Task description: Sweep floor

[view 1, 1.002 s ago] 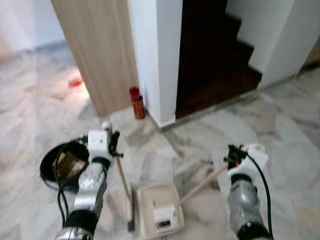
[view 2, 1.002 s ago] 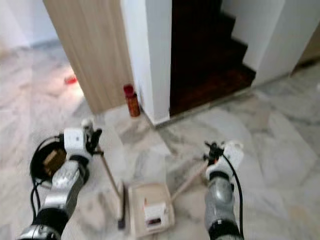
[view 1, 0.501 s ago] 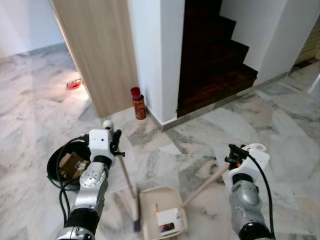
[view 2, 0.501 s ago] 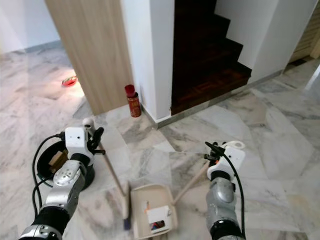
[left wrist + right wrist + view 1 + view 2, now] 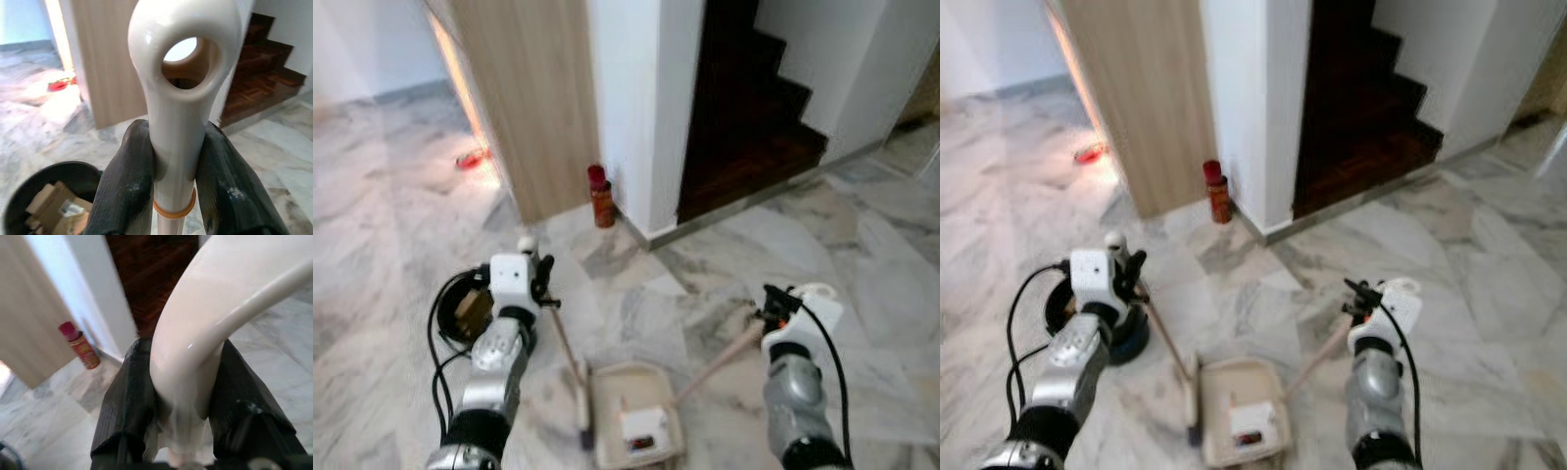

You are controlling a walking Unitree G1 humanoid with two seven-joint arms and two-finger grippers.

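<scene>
The left gripper (image 5: 171, 186) is clamped on the white end of the broom handle (image 5: 183, 98), one black finger (image 5: 124, 181) on each side just below the hanging hole. From that grip the broom (image 5: 570, 367) runs down and forward-inward; its long axis is tilted, and its head stands on the marble floor (image 5: 636, 294) just beside the left edge of the dustpan (image 5: 636, 426).

The right gripper (image 5: 183, 396) is closed around the curved white dustpan handle (image 5: 215, 308). The wooden shaft (image 5: 717, 357) slopes from this gripper down and inward to the pan, which lies flat on the floor between the two arms and holds a white scrap and a small dark-red item.

The coming move probably turns on the broom head lying directly left of the pan mouth; the left arm does the sweeping, the right holds the pan steady.

Outboard of the left gripper sits a black bin (image 5: 460, 308) holding cardboard. Farther ahead, a red can (image 5: 599, 196) stands at the white wall corner, beside dark stairs (image 5: 754, 127).
</scene>
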